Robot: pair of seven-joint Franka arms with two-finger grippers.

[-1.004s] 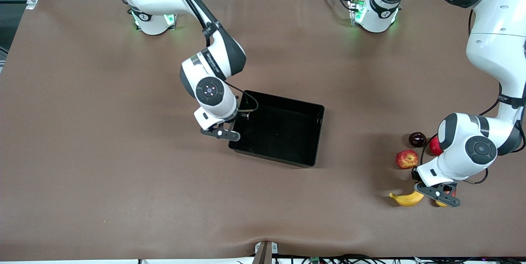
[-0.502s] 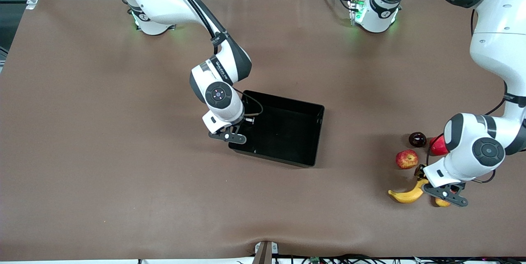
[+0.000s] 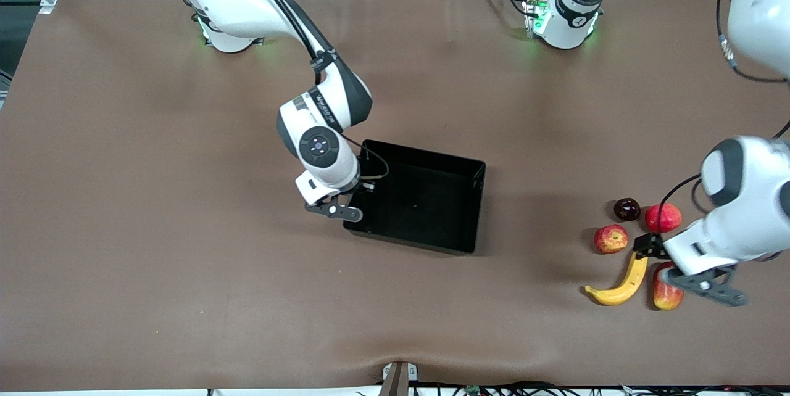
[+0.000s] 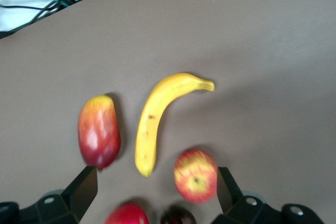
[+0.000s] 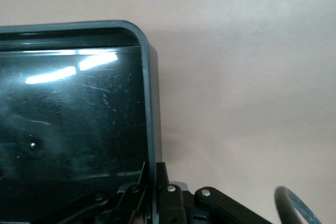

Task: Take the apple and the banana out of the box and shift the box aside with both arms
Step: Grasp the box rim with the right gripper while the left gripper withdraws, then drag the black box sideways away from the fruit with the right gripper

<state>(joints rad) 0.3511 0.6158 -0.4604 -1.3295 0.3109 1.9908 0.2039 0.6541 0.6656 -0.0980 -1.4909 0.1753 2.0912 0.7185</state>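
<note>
The box (image 3: 421,203) is sitting empty in the middle of the table (image 3: 154,198), and its short wall at the right arm's end is being pinched between the pressed-together fingers of the right gripper (image 3: 352,195); in the right wrist view the rim (image 5: 150,129) is seen running straight into the jaws. That hold on the wall is judged to be what lets the box be dragged aside, since the low glossy walls offer no other purchase.

The banana (image 3: 620,282) and the apple (image 3: 611,238) are lying on the bare table toward the left arm's end, well apart from the box, so the emptying part of the task is judged done. They are being kept together with the other fruit: a mango (image 3: 666,288) just beside the banana, a plain red fruit (image 3: 663,218) and a dark round fruit (image 3: 626,208) farther from the front camera than the apple.

The left gripper (image 4: 157,192) is being held over this cluster with its fingers (image 4: 84,187) spread wide and nothing between them, the banana lying free below. The box's opposite wall is not yet being gripped, and a two-armed move is judged to need that second hold.
</note>
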